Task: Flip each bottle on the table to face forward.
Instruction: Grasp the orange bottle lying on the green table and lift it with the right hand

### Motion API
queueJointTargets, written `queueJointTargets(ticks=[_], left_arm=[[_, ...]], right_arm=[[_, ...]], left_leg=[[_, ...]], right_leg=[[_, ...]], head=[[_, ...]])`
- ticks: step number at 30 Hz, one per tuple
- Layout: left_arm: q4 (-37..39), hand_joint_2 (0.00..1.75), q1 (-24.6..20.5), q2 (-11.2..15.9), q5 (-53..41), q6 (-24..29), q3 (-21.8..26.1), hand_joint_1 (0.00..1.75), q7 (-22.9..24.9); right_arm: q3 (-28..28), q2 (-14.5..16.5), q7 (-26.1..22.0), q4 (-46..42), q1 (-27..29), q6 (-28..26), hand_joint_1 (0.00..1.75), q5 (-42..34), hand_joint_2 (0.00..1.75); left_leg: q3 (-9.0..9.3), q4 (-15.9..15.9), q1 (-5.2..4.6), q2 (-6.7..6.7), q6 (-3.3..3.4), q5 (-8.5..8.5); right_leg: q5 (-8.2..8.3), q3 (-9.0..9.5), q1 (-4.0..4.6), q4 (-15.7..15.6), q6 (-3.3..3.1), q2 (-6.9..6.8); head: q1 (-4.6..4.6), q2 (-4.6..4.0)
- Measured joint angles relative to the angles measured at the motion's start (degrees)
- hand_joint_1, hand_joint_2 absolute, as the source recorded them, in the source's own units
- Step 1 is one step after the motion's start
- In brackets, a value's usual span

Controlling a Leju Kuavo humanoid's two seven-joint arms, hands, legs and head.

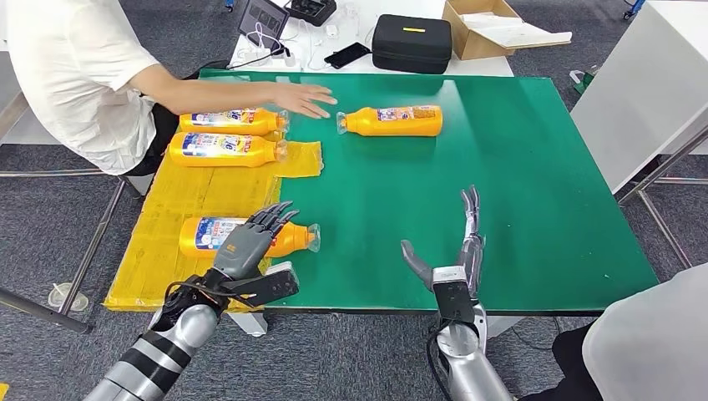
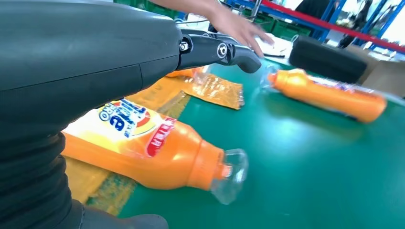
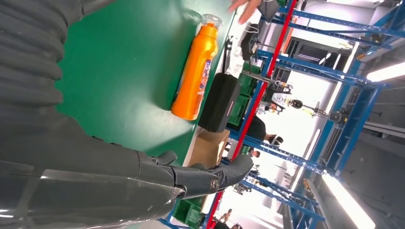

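Note:
Several orange bottles with clear caps lie on their sides. The nearest bottle (image 1: 288, 240) (image 2: 143, 140) lies at the front left, half on a yellow sheet (image 1: 179, 209), label up. My left hand (image 1: 250, 242) (image 2: 86, 62) hovers just over it with fingers spread, holding nothing. Another bottle (image 1: 392, 121) (image 2: 329, 95) (image 3: 196, 76) lies on the green mat (image 1: 501, 167) at the far middle. Two more bottles (image 1: 225, 121) (image 1: 221, 150) lie at the far left on the yellow sheet. My right hand (image 1: 459, 251) (image 3: 143, 181) is open at the table's front edge, fingers straight.
A person in a white shirt sits at the far left, with a hand (image 1: 305, 98) (image 2: 239, 26) held above the mat between the far bottles. A black case (image 1: 411, 42) (image 2: 327, 59) (image 3: 218, 102), a cardboard box (image 1: 484, 29) and cables lie beyond the mat.

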Motion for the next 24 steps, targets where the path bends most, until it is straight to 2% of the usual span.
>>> queueJointTargets(ticks=[3,5,8,12,14,19,24], left_arm=[[-2.76,1.75,2.38,-0.48,6.36,0.31,0.07,0.00,-0.74],[-5.40,1.75,4.91,-1.73,11.56,0.14,0.35,0.00,-0.08],[-8.74,1.75,8.46,-4.11,16.90,-0.07,1.02,0.00,1.93],[-11.03,1.75,10.56,-5.85,19.37,0.00,1.82,0.00,3.37],[-11.74,1.75,11.34,-6.74,21.55,0.21,2.41,0.00,4.86],[-13.68,1.75,13.36,-9.15,26.85,2.15,3.30,0.00,7.83],[-14.89,1.75,14.18,-10.10,26.82,3.79,3.32,0.00,8.04]], right_arm=[[-0.52,0.04,0.00,-0.52,0.45,2.62,0.00,-0.55,1.75],[-0.95,0.19,0.00,-0.59,1.00,3.95,0.00,0.91,1.75],[-1.24,0.39,0.00,-0.57,1.75,3.88,0.00,5.61,1.75],[-1.38,0.40,0.00,-0.45,2.17,2.37,0.00,8.96,1.75],[-1.74,0.42,0.02,-0.09,2.23,-0.15,0.00,13.56,1.75],[-6.48,1.41,0.44,2.56,2.33,-4.03,0.00,34.09,1.75],[-10.43,2.38,0.83,4.82,2.32,-4.13,0.00,37.70,1.75]], left_leg=[[0.00,0.00,0.00,0.01,-0.02,-0.03],[-0.01,0.00,0.00,0.01,-0.01,-0.08],[-0.05,0.00,-0.01,0.00,0.01,-0.12],[-0.05,0.00,-0.01,-0.01,0.01,-0.13],[-0.04,0.00,-0.01,0.00,0.01,-0.13],[-0.05,0.00,0.00,-0.01,0.01,-0.13],[-0.07,0.00,-0.01,-0.03,0.02,-0.13]], right_leg=[[-0.01,-0.01,0.00,-0.01,0.00,0.00],[-0.05,-0.02,0.00,-0.01,0.01,0.00],[-0.10,-0.03,-0.01,-0.02,0.03,0.00],[-0.11,-0.04,-0.01,-0.02,0.04,0.00],[-0.10,-0.04,0.00,-0.02,0.05,0.00],[-0.10,-0.03,0.00,-0.02,0.05,0.00],[-0.13,-0.03,-0.01,-0.02,0.08,0.00]], head=[[0.00,-0.01],[0.00,-0.01],[0.00,-0.01],[0.00,-0.01],[-0.01,0.00],[-0.01,0.00],[-0.01,0.00]])
